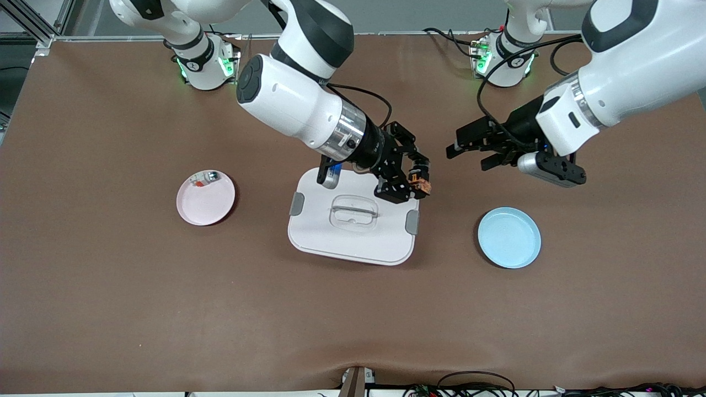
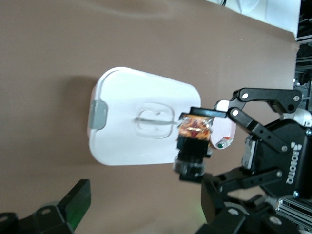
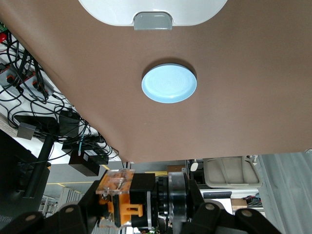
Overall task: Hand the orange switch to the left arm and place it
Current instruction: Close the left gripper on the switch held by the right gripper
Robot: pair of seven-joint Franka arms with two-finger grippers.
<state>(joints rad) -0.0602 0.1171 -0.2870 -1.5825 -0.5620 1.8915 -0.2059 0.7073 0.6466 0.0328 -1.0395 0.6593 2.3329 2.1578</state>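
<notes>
Front view: right gripper [image 1: 417, 183] clamps orange switch [image 1: 422, 184] in the air over box [image 1: 353, 242] edge. Left gripper [image 1: 460, 148], jaws spread, waits just beside. Handover pending; blue plate [image 1: 509, 238] unfilled, pink plate [image 1: 205, 197] holds another part.

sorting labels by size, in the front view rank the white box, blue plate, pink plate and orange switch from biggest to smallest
1. white box
2. blue plate and pink plate, which look about alike, so no ranking between them
3. orange switch, raised over the box and so closer to the camera, yet clearly smallest
</notes>
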